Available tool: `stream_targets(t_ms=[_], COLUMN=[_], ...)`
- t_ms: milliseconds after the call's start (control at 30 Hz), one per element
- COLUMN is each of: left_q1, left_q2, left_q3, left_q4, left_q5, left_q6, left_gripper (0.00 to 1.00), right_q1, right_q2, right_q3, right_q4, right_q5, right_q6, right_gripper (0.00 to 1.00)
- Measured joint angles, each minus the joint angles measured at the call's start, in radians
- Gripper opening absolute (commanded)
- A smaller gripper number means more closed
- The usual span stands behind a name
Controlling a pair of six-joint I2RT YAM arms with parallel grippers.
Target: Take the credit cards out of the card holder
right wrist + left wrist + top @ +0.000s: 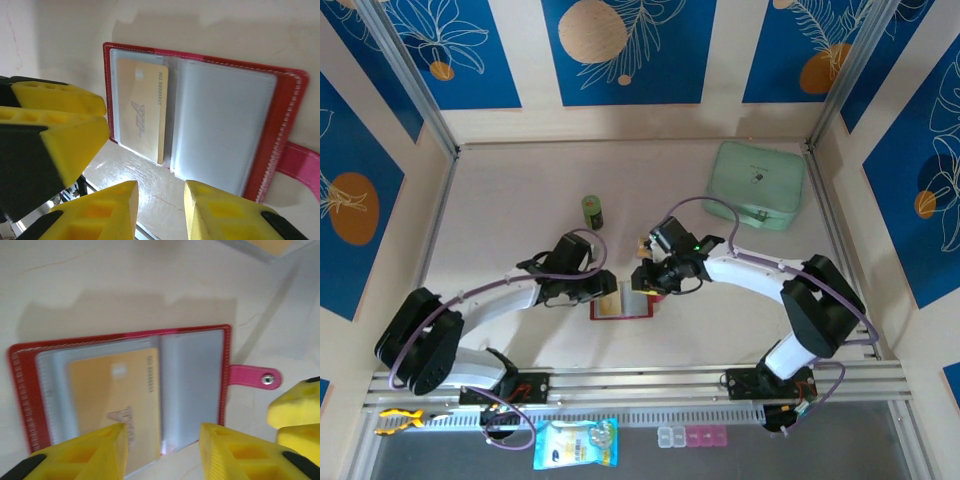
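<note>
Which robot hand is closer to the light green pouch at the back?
Right. The right gripper hovers at the right side of the card holder, with the mint-green pouch farther back to its right. The left gripper is at the left side, farther away.

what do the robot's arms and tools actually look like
The left arm and right arm both have white links with bulky black joints, and thin purple cables loop alongside them. A small green light glows near the right wrist. The left tool and right tool have chunky yellow plastic fingers with moulded rectangular recesses and black backing.
</note>
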Motion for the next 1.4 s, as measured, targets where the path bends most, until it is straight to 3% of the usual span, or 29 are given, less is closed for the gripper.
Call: stream_targets(t_ms=[267,433,1400], left_q1=[0.072,0.097,0.140], left_q2=[-0.020,-0.019,0.034], left_q3=[-0.095,-0.123,-0.151], left_q4=[0.037,0.064,0.114], left_q5=[0.047,0.080,0.144], left_q6=[0.001,0.003,0.029], left_gripper=[0.17,0.10,0.05], right_q1=[0.047,0.066,0.082], right_q2=[0.083,0.130,0.283], right_q3=[0.045,0.079,0.172], right_q4=[0.003,0.005,0.024], right_q5=[0.002,0.002,-0.028], right_q6=[0.034,0.045,0.055], right_gripper=[0.30,0.30,0.28])
